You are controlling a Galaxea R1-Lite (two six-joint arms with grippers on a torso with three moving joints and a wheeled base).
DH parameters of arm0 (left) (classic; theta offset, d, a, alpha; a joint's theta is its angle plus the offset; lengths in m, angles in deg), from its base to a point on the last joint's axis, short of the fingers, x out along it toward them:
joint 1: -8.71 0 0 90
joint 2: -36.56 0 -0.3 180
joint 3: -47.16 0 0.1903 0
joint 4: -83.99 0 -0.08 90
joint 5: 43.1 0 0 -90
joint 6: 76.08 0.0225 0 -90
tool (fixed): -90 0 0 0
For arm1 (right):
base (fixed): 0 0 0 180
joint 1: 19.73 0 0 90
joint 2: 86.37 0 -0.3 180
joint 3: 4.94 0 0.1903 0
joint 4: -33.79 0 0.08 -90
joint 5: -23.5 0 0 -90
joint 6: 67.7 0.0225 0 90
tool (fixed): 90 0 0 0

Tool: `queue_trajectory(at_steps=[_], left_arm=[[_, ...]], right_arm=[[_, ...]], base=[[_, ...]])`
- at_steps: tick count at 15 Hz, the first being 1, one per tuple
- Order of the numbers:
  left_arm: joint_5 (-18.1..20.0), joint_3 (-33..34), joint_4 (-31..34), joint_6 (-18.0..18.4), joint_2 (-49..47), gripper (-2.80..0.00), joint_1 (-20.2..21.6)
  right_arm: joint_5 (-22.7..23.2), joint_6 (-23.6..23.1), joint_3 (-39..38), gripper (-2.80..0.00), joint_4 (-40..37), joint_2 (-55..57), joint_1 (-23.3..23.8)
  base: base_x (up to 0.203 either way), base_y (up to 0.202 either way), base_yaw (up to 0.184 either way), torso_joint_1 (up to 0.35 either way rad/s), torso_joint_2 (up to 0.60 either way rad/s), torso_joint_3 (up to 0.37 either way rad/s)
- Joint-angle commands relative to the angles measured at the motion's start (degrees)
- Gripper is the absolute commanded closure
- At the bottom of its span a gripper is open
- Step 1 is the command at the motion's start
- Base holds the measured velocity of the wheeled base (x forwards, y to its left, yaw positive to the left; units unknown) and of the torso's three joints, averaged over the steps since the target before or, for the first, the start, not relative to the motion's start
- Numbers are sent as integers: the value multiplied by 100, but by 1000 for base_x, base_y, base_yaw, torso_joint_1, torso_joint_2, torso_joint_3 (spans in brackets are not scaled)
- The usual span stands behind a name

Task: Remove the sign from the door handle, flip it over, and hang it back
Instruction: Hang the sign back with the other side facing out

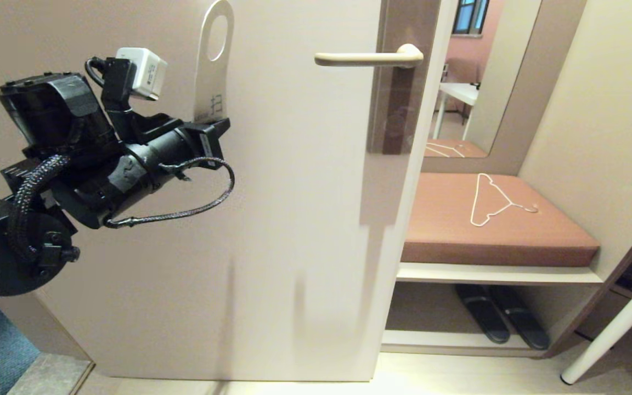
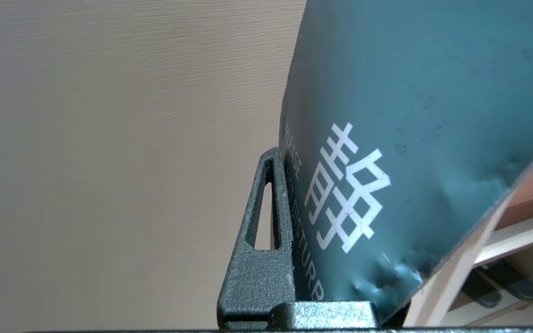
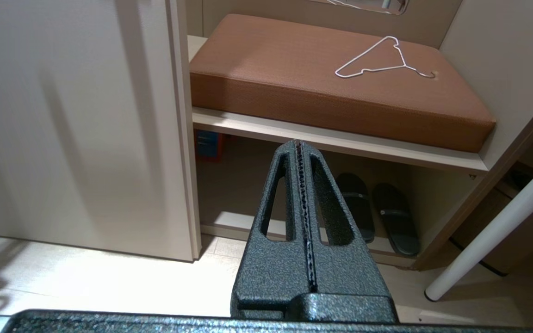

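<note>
Sign [image 1: 213, 66], flat rounded card, oval hole

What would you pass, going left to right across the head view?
Left gripper shut on the sign → door handle → wire clothes hanger on the brown cushion → white pole.

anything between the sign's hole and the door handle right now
No. In the head view only bare door lies between the sign, held in the left claw, and the door handle.
</note>
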Motion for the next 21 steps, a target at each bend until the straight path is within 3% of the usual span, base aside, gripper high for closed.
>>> queue_trajectory(at_steps=[1, 21], left_arm=[[-63, -178, -26, -1, -262, 0, -181], [-151, -1955, -17, -7, -1767, 0, -1105]], right_arm=[[3, -5, 0, 0, -1, 4, 4], [12, -99, 0, 0, -1, -2, -5]], base=[[0, 0, 0, 0, 0, 0], [0, 0, 0, 0, 0, 0]])
